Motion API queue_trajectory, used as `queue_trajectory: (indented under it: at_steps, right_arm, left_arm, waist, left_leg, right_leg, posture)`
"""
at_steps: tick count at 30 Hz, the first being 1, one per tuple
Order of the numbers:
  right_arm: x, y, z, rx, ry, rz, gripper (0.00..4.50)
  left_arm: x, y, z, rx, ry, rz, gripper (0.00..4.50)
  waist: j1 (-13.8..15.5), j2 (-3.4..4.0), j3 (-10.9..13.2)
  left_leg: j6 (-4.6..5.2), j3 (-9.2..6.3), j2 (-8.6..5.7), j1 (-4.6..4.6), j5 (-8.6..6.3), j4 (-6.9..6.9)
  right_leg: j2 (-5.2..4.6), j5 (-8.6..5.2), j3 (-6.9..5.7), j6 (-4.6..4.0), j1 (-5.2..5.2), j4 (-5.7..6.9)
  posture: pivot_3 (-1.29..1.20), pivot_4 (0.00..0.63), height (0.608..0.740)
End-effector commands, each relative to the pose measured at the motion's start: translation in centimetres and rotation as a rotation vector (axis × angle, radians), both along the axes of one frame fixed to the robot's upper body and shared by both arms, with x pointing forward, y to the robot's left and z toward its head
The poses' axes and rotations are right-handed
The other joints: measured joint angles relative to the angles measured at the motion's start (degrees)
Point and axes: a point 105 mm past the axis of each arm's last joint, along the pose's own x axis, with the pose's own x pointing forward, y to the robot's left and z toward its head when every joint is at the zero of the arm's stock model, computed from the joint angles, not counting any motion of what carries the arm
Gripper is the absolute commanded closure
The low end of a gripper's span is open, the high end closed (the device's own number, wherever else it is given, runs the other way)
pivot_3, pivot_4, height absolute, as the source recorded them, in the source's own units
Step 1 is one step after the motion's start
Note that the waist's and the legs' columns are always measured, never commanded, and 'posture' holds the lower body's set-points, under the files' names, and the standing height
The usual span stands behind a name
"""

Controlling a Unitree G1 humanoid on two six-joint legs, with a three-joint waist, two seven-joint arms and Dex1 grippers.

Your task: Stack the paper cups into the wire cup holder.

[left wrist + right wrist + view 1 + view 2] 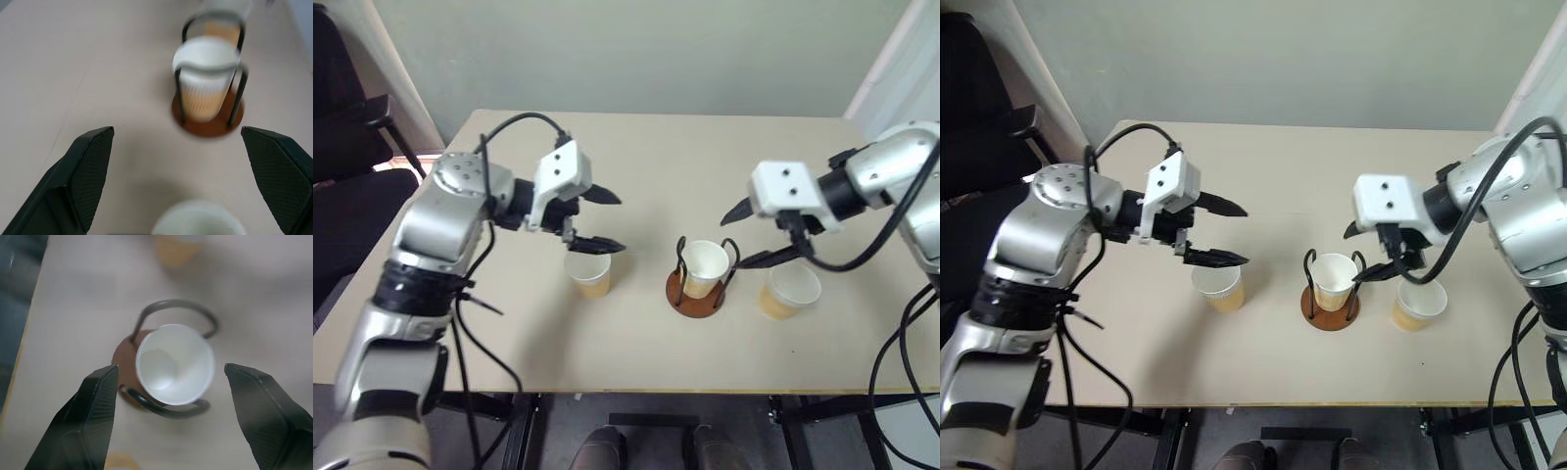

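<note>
The wire cup holder (pixel 691 303) stands at the table's middle with one paper cup (pixel 705 264) upright between its black loops. A second paper cup (pixel 590 273) stands on the table to its left, under my left gripper (pixel 615 223), which hangs open just above the rim. A third paper cup (pixel 791 291) stands right of the holder. My right gripper (pixel 736 241) is open, just above and right of the holder. In the right wrist view its fingers (pixel 100 401) flank the seated cup (pixel 175 363) without touching it. The left wrist view shows the holder (pixel 208 128) ahead.
A black chair (pixel 342 186) stands beside the table's left side. Cables hang from both arms. The light tabletop (pixel 636 157) runs back to a pale wall, and its front edge lies close below the cups.
</note>
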Motion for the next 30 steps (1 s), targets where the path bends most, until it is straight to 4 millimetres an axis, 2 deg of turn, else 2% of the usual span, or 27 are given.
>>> queue_trajectory:
  at_steps: [1,3,5,7,10,11,13,14,17,22,26,30]
  right_arm:
    - [-1.4,-1.1,2.7,0.142,0.043,-0.044,0.9]
    - [-1.6,-1.4,2.9,0.174,0.077,-0.06,0.9]
    - [-1.8,-1.8,2.9,0.187,0.108,-0.072,0.9]
    - [-1.9,-2.0,2.9,0.206,0.139,-0.074,0.9]
    - [-2.3,-2.2,2.9,0.227,0.182,-0.066,0.9]
    - [-2.3,-2.3,3.0,0.228,0.187,-0.065,0.9]
    - [-2.2,-2.3,3.1,0.235,0.193,-0.065,0.9]
    - [-2.2,-2.2,3.2,0.24,0.195,-0.064,0.9]
    - [-2.1,-2.0,3.3,0.245,0.197,-0.059,0.9]
    - [-2.1,-1.8,3.4,0.248,0.189,-0.054,0.9]
    - [-2.4,-2.0,3.5,0.25,0.19,-0.064,0.9]
    - [-2.5,-2.1,3.4,0.254,0.192,-0.075,0.9]
  left_arm:
    - [-1.9,1.2,0.9,0.174,-0.1,0.013,0.0]
    - [-2.3,2.2,0.4,0.279,-0.122,0.047,0.0]
    - [-3.6,2.6,-0.5,0.352,-0.095,0.043,0.0]
    - [-4.7,2.2,-0.9,0.355,-0.05,0.035,0.0]
    - [-5.8,3.0,-2.2,0.401,0.023,0.064,0.0]
    - [-5.8,3.5,-2.7,0.426,0.034,0.085,0.0]
    - [-4.5,5.1,-3.7,0.489,-0.002,0.174,0.0]
    - [-4.2,5.3,-4.0,0.499,-0.01,0.185,0.0]
    - [-3.9,4.8,-4.4,0.503,-0.028,0.168,0.0]
    - [-2.9,3.9,-5.0,0.506,-0.062,0.139,0.0]
    - [-2.5,3.2,-4.1,0.489,-0.089,0.112,0.0]
    - [-2.3,3.2,-4.5,0.511,-0.094,0.076,0.0]
  waist:
    - [0.0,0.0,0.0]
    - [0.0,-0.01,0.0]
    - [0.0,0.0,0.0]
    - [0.0,0.0,0.0]
    - [0.0,0.0,0.0]
    - [-0.1,0.0,0.0]
    - [-0.2,0.0,0.0]
    - [-0.2,0.0,0.0]
    - [-0.2,-0.01,0.0]
    - [-0.2,-0.01,0.0]
    - [-0.2,-0.01,0.0]
    - [-0.2,-0.01,0.0]
  left_leg:
    - [-0.02,0.01,-0.01,0.0,0.01,-0.04]
    - [-0.03,0.0,-0.02,0.0,0.0,-0.06]
    - [-0.03,0.0,-0.04,0.02,0.0,-0.08]
    - [-0.04,-0.01,-0.04,0.05,0.0,-0.09]
    - [-0.09,-0.03,-0.03,0.07,0.05,-0.08]
    - [-0.1,-0.03,-0.03,0.09,0.05,-0.08]
    - [-0.12,-0.04,-0.01,0.18,0.06,-0.11]
    - [-0.11,-0.05,-0.01,0.24,0.06,-0.16]
    - [0.2,-0.13,-0.01,0.28,-0.13,-0.25]
    - [0.2,-0.15,-0.02,0.31,-0.12,-0.24]
    - [0.16,-0.15,-0.01,0.32,-0.1,-0.25]
    - [0.11,-0.16,-0.01,0.34,-0.07,-0.27]
  right_leg:
    - [0.0,-0.03,0.0,-0.04,0.0,-0.01]
    - [0.01,-0.09,0.0,-0.12,0.0,-0.03]
    - [0.0,-0.15,0.03,-0.22,0.0,-0.01]
    - [0.0,-0.24,0.03,-0.36,0.02,0.02]
    - [-0.01,-0.3,0.05,-0.49,0.01,0.1]
    - [-0.01,-0.32,0.05,-0.52,0.01,0.13]
    - [-0.01,-0.36,0.05,-0.61,0.01,0.24]
    - [-0.01,-0.38,0.05,-0.64,0.01,0.32]
    - [-0.01,-0.35,0.02,-0.79,-0.05,0.5]
    - [-0.01,-0.32,0.01,-0.87,-0.07,0.64]
    - [-0.01,-0.38,-0.01,-0.98,-0.12,0.8]
    - [-0.01,-0.43,-0.02,-1.06,-0.14,0.83]
  posture:
    - [0.0,0.15,0.74]
    - [0.0,0.15,0.74]
    - [0.0,0.15,0.74]
    - [0.0,0.15,0.74]
    - [0.0,0.15,0.74]
    - [0.0,0.15,0.74]
    - [0.0,0.15,0.74]
    - [0.0,0.15,0.74]
    - [0.0,0.15,0.74]
    - [0.0,0.15,0.74]
    - [0.0,0.15,0.74]
    - [0.0,0.15,0.74]
